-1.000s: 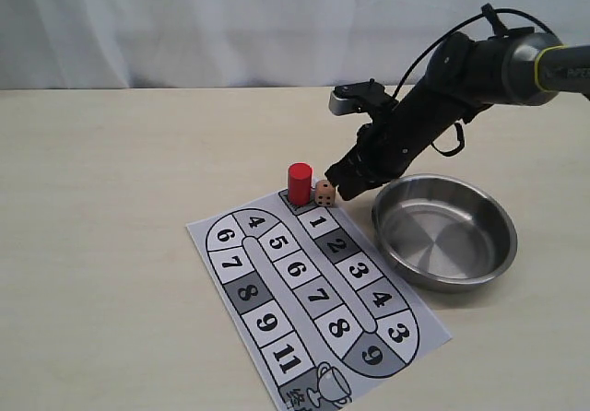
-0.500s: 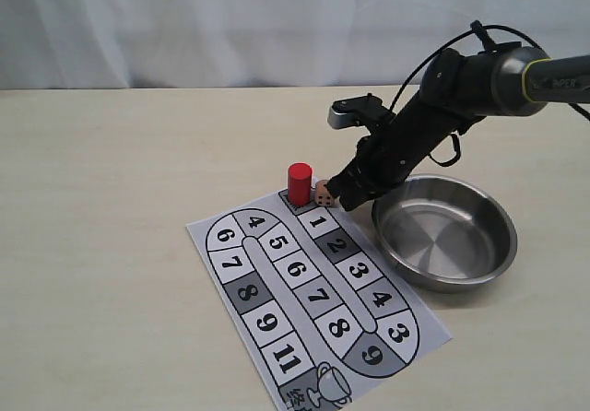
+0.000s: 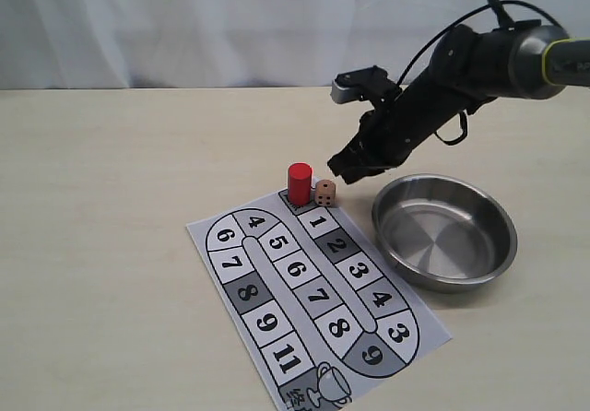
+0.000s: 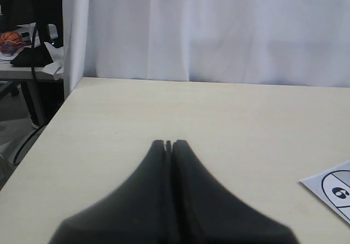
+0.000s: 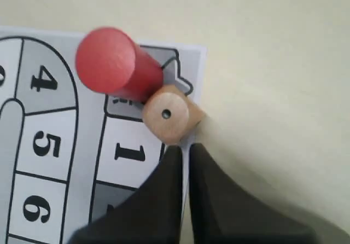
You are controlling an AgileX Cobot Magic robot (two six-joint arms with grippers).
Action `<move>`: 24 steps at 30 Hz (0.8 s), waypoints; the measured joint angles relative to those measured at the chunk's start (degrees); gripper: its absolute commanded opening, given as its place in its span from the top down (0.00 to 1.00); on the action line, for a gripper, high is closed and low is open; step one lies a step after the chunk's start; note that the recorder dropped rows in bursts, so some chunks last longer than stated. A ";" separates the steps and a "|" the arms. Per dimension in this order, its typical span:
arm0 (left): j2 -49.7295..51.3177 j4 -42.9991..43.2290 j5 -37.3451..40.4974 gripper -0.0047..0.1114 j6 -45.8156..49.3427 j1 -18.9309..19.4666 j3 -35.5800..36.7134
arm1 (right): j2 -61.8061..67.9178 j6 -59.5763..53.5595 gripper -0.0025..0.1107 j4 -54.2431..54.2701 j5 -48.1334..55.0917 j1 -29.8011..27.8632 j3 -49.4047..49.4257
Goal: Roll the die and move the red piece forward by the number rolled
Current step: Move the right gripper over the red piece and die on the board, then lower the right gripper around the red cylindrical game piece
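Note:
The red piece (image 3: 299, 182) (image 5: 112, 63) stands upright on the grey start square at the top of the paper board (image 3: 277, 314). The die (image 3: 324, 193) (image 5: 169, 115) rests right beside it, near square 1 at the board's edge, with a single pip facing up. My right gripper (image 3: 339, 170) (image 5: 185, 148) hangs just above and behind the die, its jaws shut with only a thin slit and nothing in them. My left gripper (image 4: 168, 143) is shut over bare table and does not show in the exterior view.
A steel bowl (image 3: 489, 268) stands on the table right of the board, below the right arm. The board's numbered track (image 5: 44, 140) runs away from the start square. A corner of the board (image 4: 333, 192) shows in the left wrist view, and the table edge (image 4: 41, 140) too.
The right gripper, which was down beside the die and touching it, has lifted up and back from it. The die and the red piece stay where they were.

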 measured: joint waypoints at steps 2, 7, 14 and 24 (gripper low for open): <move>0.00 0.00 0.00 0.96 0.00 0.00 0.00 | -2.12 -0.05 0.94 0.11 -0.57 0.00 0.00; 0.00 0.00 0.00 0.96 0.00 0.00 0.00 | -4.87 -3.01 0.78 4.24 -1.92 0.00 -0.10; 0.00 0.00 0.00 0.96 0.00 0.00 0.00 | -4.87 -5.31 0.38 7.35 -3.34 2.37 -0.10; 0.00 0.00 0.00 0.96 0.00 0.00 0.00 | -4.87 -7.39 0.38 3.47 -13.92 10.64 -0.10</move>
